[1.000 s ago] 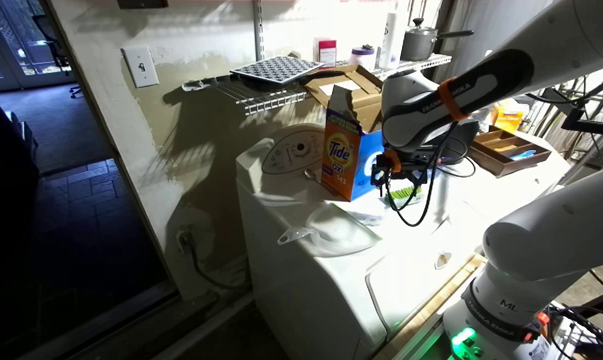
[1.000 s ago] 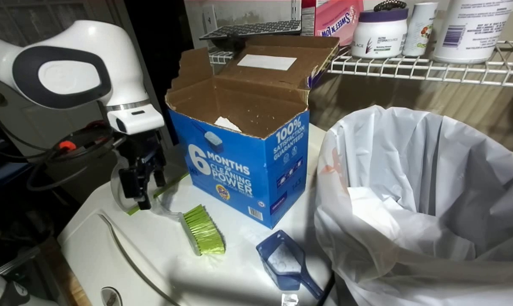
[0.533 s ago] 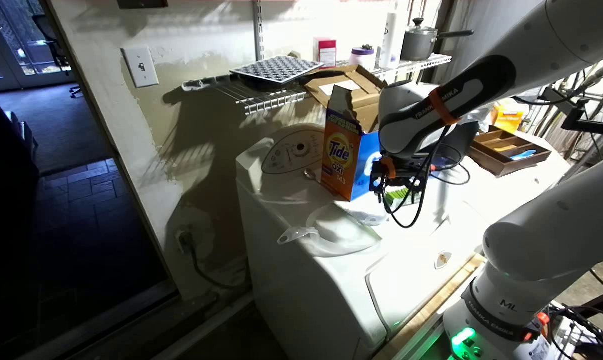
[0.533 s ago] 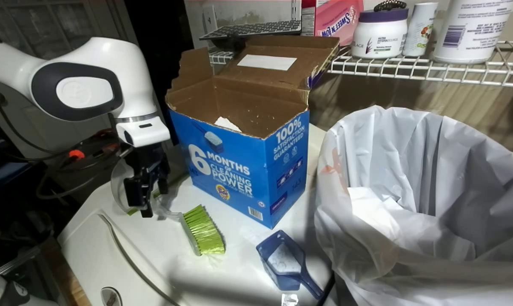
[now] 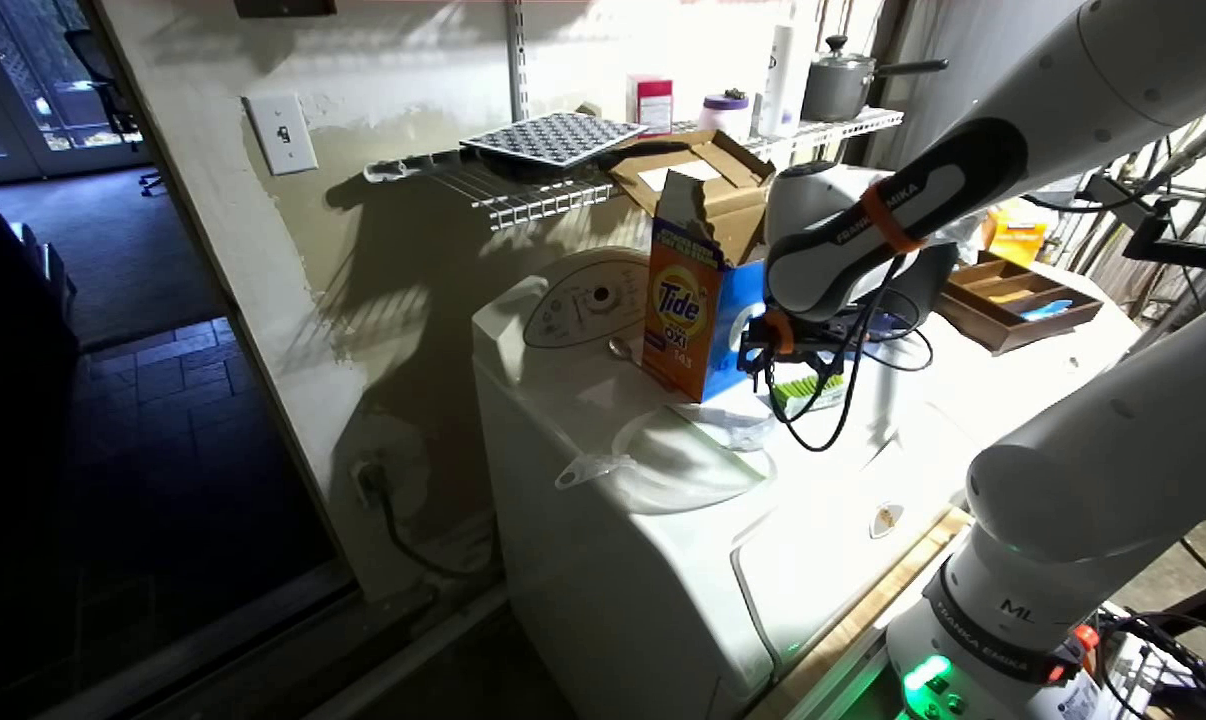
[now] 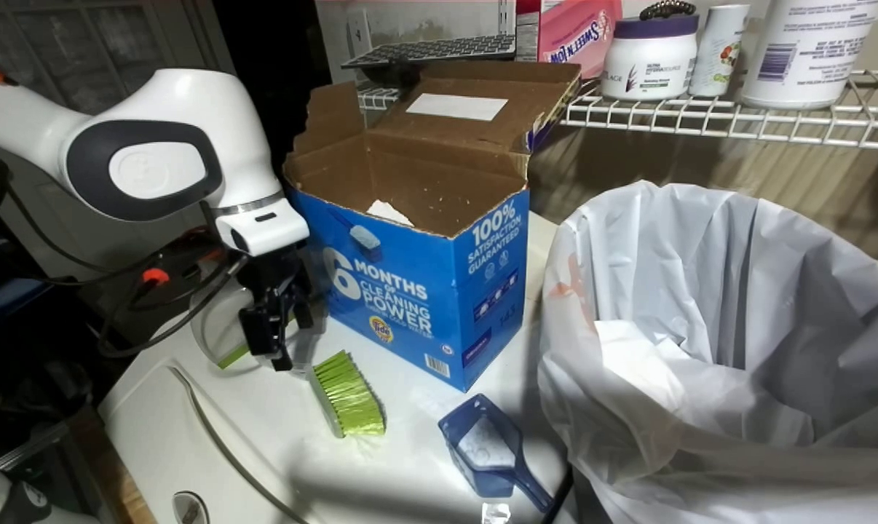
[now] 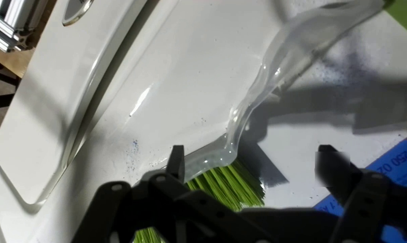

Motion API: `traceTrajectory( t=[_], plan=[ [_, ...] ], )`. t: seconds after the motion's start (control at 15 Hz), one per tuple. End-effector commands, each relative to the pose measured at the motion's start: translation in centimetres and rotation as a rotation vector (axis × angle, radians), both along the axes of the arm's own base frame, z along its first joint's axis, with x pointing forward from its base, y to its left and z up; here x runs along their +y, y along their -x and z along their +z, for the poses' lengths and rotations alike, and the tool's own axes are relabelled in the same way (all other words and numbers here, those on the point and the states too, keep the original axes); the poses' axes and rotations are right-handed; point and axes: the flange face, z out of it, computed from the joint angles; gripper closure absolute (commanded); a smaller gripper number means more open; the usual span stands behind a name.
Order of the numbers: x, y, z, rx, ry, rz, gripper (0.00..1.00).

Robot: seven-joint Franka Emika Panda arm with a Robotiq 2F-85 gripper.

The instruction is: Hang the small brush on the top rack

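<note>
Fingers (image 7: 176, 163) spread wide, pointing down over the white bench (image 7: 190, 67), nothing gripped. Small brush (image 6: 346, 397) lies on the bench right below them: in the wrist view the bend of its clear handle shows in the gap, and the green bristles are partly hidden by the finger linkage. Can't tell if either finger touches it. Detergent box (image 6: 410, 280), flaps up, stands just beside the fingers; contact unclear. Clear dustpan with a green lip (image 5: 678, 470) lies near, on the opposite side of the fingers from the bristles. Blue scoop (image 6: 475, 473) sits farther from the fingers than the bristles. Past the box, well apart from the fingers: white plastic bag (image 6: 672, 233), mouth up. Divided tray (image 5: 1048, 328) is also well apart from them. Farthest, wire rack (image 5: 553, 208), higher than the fingers and behind the box in both exterior views, carrying a pink box (image 6: 581, 33), a purple-lidded jar (image 6: 650, 65) and a lidded pot (image 5: 838, 92).
</note>
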Motion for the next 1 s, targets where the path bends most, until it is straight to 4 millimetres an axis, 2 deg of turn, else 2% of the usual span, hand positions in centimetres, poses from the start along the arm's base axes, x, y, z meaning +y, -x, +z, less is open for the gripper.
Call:
traceTrajectory(
  t=[0.0, 0.47, 0.53, 0.6, 0.73, 0.93],
  plan=[
    [-0.4, -0.2, -1.7, 0.002, -0.075, -0.036, 0.00],
    [-0.7, 0.7, -3.4, 0.083, -0.093, -0.083, 0.00],
    [-0.8, 0.7, -3.5, 0.091, -0.093, -0.082, 0.04],
    [-0.8, 0.8, -3.6, 0.096, -0.088, -0.086, 0.26],
    [-0.8, 0.9, -3.5, 0.101, -0.089, -0.087, 0.32],
    [-1.0, 1.1, -3.4, 0.109, -0.082, -0.094, 0.54]
  ],
)
